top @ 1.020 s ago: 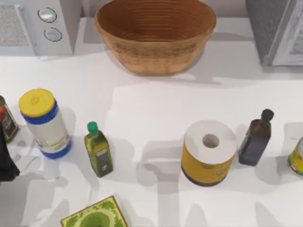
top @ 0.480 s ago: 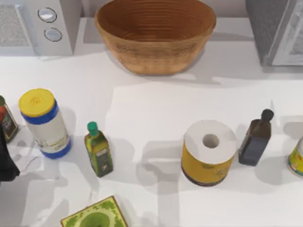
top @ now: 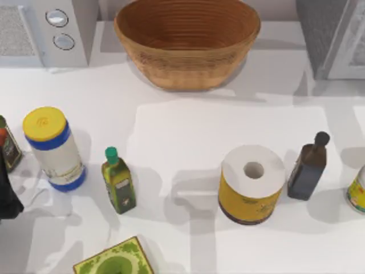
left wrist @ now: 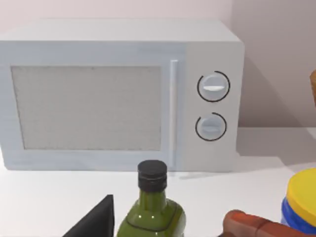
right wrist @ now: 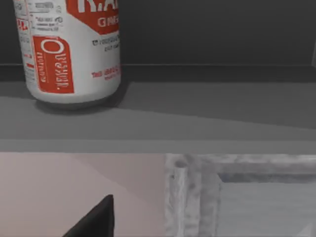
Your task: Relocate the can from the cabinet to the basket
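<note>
Inside, the can (right wrist: 71, 49) stands upright on a grey shelf (right wrist: 197, 113) of the cabinet (top: 333, 37), seen from the right wrist view, white label with red print toward the lens; nothing touches it; a dark fingertip (right wrist: 94, 219) of the right gripper shows low in that view, well short of the can; whether that gripper is spread or closed, I cannot tell. Cabinet sits at the table's far right corner; its white-framed door reaches as far over the table (top: 188, 125) as a second ago, but the shadows beside it have shifted. Basket (top: 187, 41) sits at the far middle, nothing in it, unchanged. Nearer: paper roll (top: 251, 184), dark bottle (top: 308, 166) just right of it, green bottle (top: 118, 181), yellow-lidded jar (top: 52, 147), all where they were. Left arm (top: 7, 191) parked at the left edge, facing the microwave (left wrist: 121, 96); its finger spacing I cannot tell.
</note>
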Robot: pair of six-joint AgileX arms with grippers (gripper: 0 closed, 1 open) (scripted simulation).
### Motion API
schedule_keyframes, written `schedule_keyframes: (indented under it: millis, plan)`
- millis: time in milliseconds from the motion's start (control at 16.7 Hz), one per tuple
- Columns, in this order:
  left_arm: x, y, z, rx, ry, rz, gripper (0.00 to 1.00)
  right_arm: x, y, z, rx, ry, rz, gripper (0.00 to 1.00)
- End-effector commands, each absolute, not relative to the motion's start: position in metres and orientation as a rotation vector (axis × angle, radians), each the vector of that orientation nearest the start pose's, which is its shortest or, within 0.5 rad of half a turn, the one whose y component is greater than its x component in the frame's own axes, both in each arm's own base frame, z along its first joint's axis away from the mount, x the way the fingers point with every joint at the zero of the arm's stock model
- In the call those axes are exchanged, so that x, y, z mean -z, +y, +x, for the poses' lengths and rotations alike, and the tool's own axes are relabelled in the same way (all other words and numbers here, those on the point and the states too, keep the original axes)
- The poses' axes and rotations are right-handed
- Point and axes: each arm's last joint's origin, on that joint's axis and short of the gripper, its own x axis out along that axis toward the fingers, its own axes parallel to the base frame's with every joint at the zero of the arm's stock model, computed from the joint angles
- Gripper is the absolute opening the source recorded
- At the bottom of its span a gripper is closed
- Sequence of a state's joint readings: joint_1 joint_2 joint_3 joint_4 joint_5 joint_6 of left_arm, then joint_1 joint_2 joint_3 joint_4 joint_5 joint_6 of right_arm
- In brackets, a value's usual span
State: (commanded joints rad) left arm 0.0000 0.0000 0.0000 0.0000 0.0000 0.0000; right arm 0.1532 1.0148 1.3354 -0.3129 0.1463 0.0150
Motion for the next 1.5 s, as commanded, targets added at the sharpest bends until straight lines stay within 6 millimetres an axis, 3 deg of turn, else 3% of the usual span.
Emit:
schedule_keyframes:
  millis: [180,420,900,1020,1320,1500]
  plan:
    - [-0.16,-0.001,0.106,0.0,0.0,0.0,1.0,-0.487,0.038,0.225,-0.01,-0.005,0.002,1.0]
    - [-0.16,-0.001,0.106,0.0,0.0,0.0,1.0,-0.507,0.046,0.251,-0.002,-0.001,0.0,1.0]
    - [-0.16,-0.001,0.106,0.0,0.0,0.0,1.0,-0.511,0.047,0.256,0.003,-0.004,0.0,1.0]
    - [-0.16,-0.001,0.106,0.0,0.0,0.0,1.0,-0.512,0.058,0.264,0.003,-0.01,-0.004,1.0]
    - [-0.16,-0.001,0.106,0.0,0.0,0.0,1.0,-0.507,0.113,0.29,0.008,-0.008,0.0,1.0]
    - [-0.16,-0.001,0.106,0.0,0.0,0.0,1.0,-0.507,0.119,0.292,0.008,-0.009,0.001,1.0]
